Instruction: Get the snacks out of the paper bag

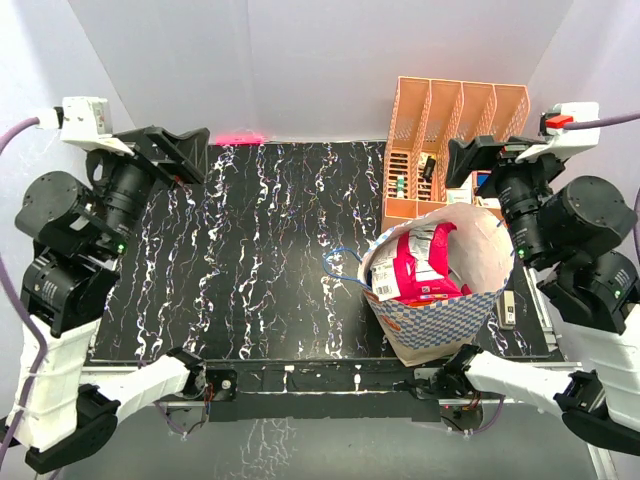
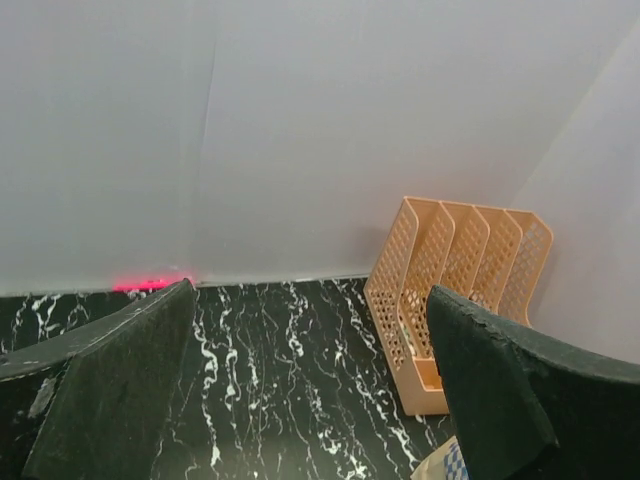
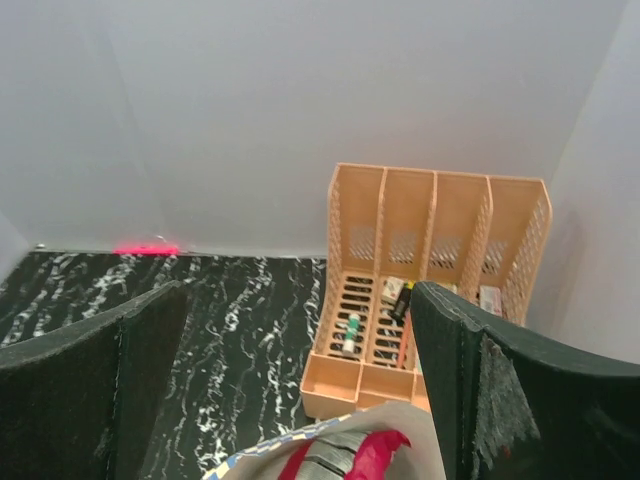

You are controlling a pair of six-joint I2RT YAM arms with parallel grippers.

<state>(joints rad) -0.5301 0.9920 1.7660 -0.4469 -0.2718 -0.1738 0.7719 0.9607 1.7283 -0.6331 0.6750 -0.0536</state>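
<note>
The paper bag (image 1: 440, 318), blue-and-white checkered outside and cream inside, stands open at the front right of the table, its blue cord handle (image 1: 338, 262) hanging left. Magenta-and-silver snacks (image 1: 415, 262) fill its mouth. In the right wrist view the bag's rim (image 3: 410, 425) and a magenta snack (image 3: 372, 456) show at the bottom edge. My right gripper (image 1: 478, 160) (image 3: 298, 295) hangs open above and behind the bag. My left gripper (image 1: 188, 155) (image 2: 310, 300) is open and empty at the far left; a bag corner (image 2: 452, 464) shows by its right finger.
A peach-orange slotted organizer (image 1: 455, 130) (image 2: 450, 290) (image 3: 420, 270) stands at the back right, just behind the bag, with small items in its slots. A small white object (image 1: 508, 308) lies right of the bag. The black marbled tabletop (image 1: 250, 260) spreads left of the bag.
</note>
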